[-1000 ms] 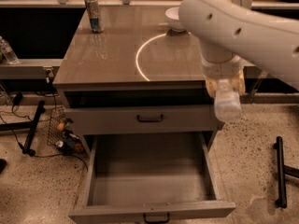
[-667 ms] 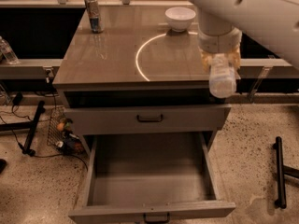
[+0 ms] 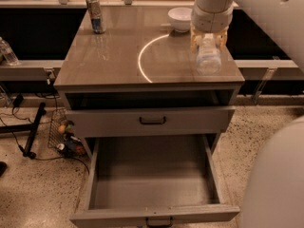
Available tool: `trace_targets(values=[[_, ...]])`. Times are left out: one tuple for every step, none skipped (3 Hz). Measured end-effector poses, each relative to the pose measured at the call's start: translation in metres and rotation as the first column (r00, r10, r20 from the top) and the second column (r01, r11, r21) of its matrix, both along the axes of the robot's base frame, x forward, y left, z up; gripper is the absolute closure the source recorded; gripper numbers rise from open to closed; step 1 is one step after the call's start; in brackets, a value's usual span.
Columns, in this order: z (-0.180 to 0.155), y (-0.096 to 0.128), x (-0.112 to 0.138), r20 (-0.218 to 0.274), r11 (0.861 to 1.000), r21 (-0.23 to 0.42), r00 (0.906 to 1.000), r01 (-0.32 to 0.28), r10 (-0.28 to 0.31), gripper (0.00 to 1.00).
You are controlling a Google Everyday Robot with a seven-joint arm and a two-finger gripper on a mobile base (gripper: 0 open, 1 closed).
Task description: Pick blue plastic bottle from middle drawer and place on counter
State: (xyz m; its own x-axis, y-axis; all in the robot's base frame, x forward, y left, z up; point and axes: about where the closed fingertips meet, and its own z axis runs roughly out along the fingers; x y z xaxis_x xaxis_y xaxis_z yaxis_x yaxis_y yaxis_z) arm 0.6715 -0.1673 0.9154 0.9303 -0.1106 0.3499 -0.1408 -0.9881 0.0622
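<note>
My gripper (image 3: pixel 208 42) hangs from the white arm at the upper right, over the right part of the counter (image 3: pixel 104 56). It is shut on the blue plastic bottle (image 3: pixel 208 61), a pale translucent bottle that points down and sits just above or at the counter surface inside the right side of the white circular line (image 3: pixel 141 56). The middle drawer (image 3: pixel 95 175) is pulled open below, with bare grey inside walls and a dark handle (image 3: pixel 159 221) on its front.
A metallic drink can (image 3: pixel 96 15) stands at the counter's back left. A white bowl (image 3: pixel 180 19) sits at the back, close to the left of the arm. A shut grey drawer (image 3: pixel 152 121) is above the open one. Cables and small items (image 3: pixel 66 139) lie on the floor at left.
The gripper has carried the bottle up from beside the cabinet's right edge and leftward over the counter top. The drawer stays open.
</note>
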Motion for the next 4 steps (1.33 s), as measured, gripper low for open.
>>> trace_targets(values=[[-0.023,0.020,0.021,-0.035,0.993,0.113,0.9984,-0.040,0.044,1.00],[-0.042,0.036,0.031,-0.062,0.980,0.186,0.9947,-0.069,0.082,1.00],[-0.056,0.063,0.042,-0.086,0.958,0.266,0.9873,-0.106,0.133,0.74],[-0.061,0.083,0.046,-0.098,0.942,0.309,0.9807,-0.132,0.170,0.43]])
